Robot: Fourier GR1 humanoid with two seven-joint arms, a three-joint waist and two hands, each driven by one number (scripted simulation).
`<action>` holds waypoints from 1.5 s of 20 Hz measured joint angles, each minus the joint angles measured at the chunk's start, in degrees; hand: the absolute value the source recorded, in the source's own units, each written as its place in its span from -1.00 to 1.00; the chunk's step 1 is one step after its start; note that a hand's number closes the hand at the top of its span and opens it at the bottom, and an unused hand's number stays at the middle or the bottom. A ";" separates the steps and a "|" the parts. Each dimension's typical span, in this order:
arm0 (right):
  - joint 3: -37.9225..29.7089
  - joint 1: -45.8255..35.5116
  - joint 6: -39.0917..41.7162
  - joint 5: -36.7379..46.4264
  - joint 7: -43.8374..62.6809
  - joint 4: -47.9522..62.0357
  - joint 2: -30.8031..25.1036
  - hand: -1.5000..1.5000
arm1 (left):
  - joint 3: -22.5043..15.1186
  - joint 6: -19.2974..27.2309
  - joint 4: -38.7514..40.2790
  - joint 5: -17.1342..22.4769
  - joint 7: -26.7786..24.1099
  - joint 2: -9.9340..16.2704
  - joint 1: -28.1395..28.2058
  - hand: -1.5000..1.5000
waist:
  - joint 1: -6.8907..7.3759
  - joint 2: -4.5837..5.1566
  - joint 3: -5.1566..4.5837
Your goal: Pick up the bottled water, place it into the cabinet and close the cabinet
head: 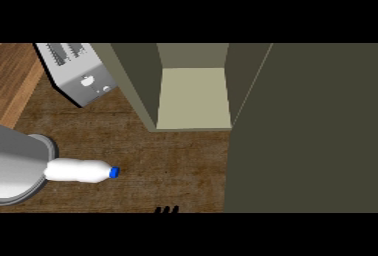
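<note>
White plastic bottled water point(77, 170) lies left of open cabinet point(193, 97); likely light, slippery, grasp mid-body. Hand point(167, 210) fingers' state unclear.

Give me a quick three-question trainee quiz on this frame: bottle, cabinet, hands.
1. True or false: the bottled water stands upright inside the cabinet.
2. Multiple choice: the bottle's blue cap points toward A) the view's right, B) the view's left, C) straight up.
3. Short answer: how much of a robot hand shows, and where?

Key
1. False. It lies on its side on the counter, its base at the grey pot-like vessel on the left; the cabinet is open with a bare shelf.
2. A.
3. Only dark fingertips at the lower edge, near the middle; which hand it is cannot be told.
</note>
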 measured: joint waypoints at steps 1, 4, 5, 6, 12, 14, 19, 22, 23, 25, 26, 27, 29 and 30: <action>-0.95 0.26 0.49 -0.07 -0.42 0.09 -0.35 -1.00 | 0.57 -0.28 -0.09 0.41 -0.03 0.12 -0.63 -1.00 | 0.04 0.03 0.00; -0.26 2.37 1.31 -0.03 -1.93 -0.21 0.11 -1.00 | 1.80 -0.21 -0.48 0.53 0.68 0.23 -1.46 -1.00 | 0.07 0.04 0.00; -0.54 3.77 2.18 -0.03 -3.24 -0.17 0.01 -1.00 | 2.29 -0.36 -0.94 1.08 0.69 0.48 -1.67 -1.00 | -0.03 0.02 -0.01; -0.45 4.32 2.45 -0.05 -3.65 -0.26 0.04 -1.00 | 3.29 -0.38 -1.30 2.49 0.04 1.30 -2.26 -1.00 | -0.03 0.04 -0.01; -0.06 9.29 4.88 -0.03 -7.78 -0.54 0.50 -1.00 | 8.81 0.19 -2.03 10.26 -3.56 4.91 -5.35 -1.00 | -0.11 0.07 -0.03; -0.21 10.11 5.14 -0.09 -8.43 -0.95 0.43 -1.00 | 10.90 -1.86 -3.98 12.69 -4.21 6.87 -6.69 -1.00 | -0.08 0.09 -0.02; -0.97 14.42 7.52 0.05 -12.24 -1.23 0.38 -1.00 | 15.34 -3.31 -2.21 17.34 -6.40 9.29 -9.44 -1.00 | -0.15 0.10 -0.05; -0.93 16.59 8.38 0.06 -13.63 -1.50 0.48 -1.00 | 18.00 -3.83 -0.80 20.51 -8.39 11.02 -10.88 -1.00 | -0.15 0.16 -0.12; -0.36 17.13 8.43 0.13 -13.84 -1.63 0.70 -1.00 | 18.71 -4.02 -0.29 21.37 -9.11 11.58 -11.28 -1.00 | -0.12 0.18 -0.14; -0.17 17.47 8.18 0.18 -13.62 -1.90 0.73 -1.00 | 20.22 -4.12 0.94 23.06 -10.50 12.48 -12.14 -1.00 | 0.03 0.25 -0.17; -0.06 17.94 8.37 0.22 -13.90 -2.01 0.68 -1.00 | 20.83 -4.07 2.13 23.88 -11.25 12.51 -12.74 -1.00 | 0.00 0.27 -0.20; -0.62 18.69 9.08 0.31 -14.87 -1.97 0.32 -1.00 | 21.79 -4.08 3.00 25.27 -12.53 13.19 -13.24 -1.00 | -0.11 0.25 -0.23; -1.17 18.94 9.07 0.33 -15.01 -2.07 0.17 -1.00 | 23.37 -4.07 3.81 26.95 -14.12 14.00 -14.34 -1.00 | 0.03 0.26 -0.18; -1.66 19.28 9.43 0.36 -15.37 -2.01 -0.01 -1.00 | 24.29 -4.38 3.97 27.78 -14.86 14.71 -14.91 -1.00 | 0.06 0.23 -0.15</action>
